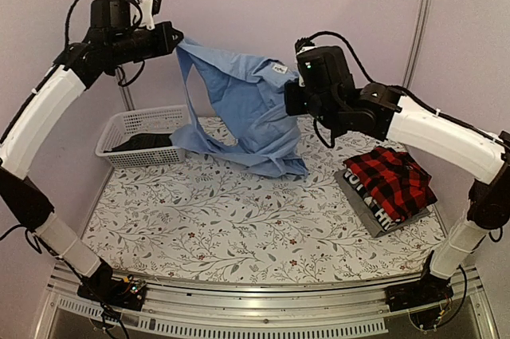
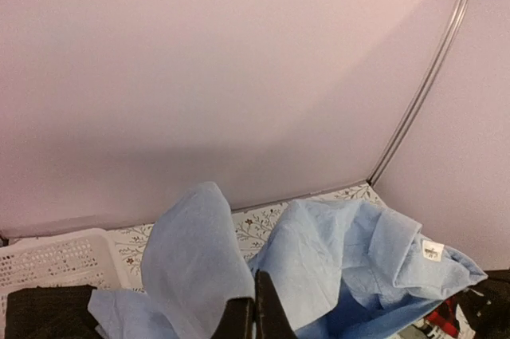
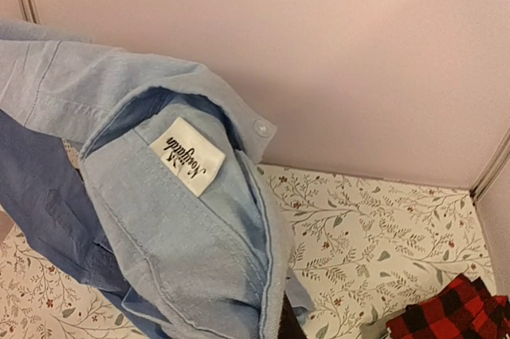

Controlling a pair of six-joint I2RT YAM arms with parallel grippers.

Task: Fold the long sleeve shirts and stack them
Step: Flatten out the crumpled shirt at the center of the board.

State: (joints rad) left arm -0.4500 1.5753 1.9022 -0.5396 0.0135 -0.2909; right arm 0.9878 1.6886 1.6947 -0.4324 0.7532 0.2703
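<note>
1. The left gripper point(image 1: 177, 39) is pinched tight on an edge of the light blue shirt point(image 1: 247, 108), high above the basket point(image 1: 119, 128).
2. The right gripper point(image 1: 292, 98), well right of the basket, is closed on the same shirt, seemingly near its collar; cloth hides the fingertips.
3. The shirt hangs spread between them, its hem trailing on the table point(image 1: 239, 219) just right of the basket.
4. The plaid shirt point(image 1: 392, 179) lies folded on the grey shirt point(image 1: 374, 215), far right of the basket.
5. A dark garment point(image 1: 147, 142) lies inside the basket.
</note>
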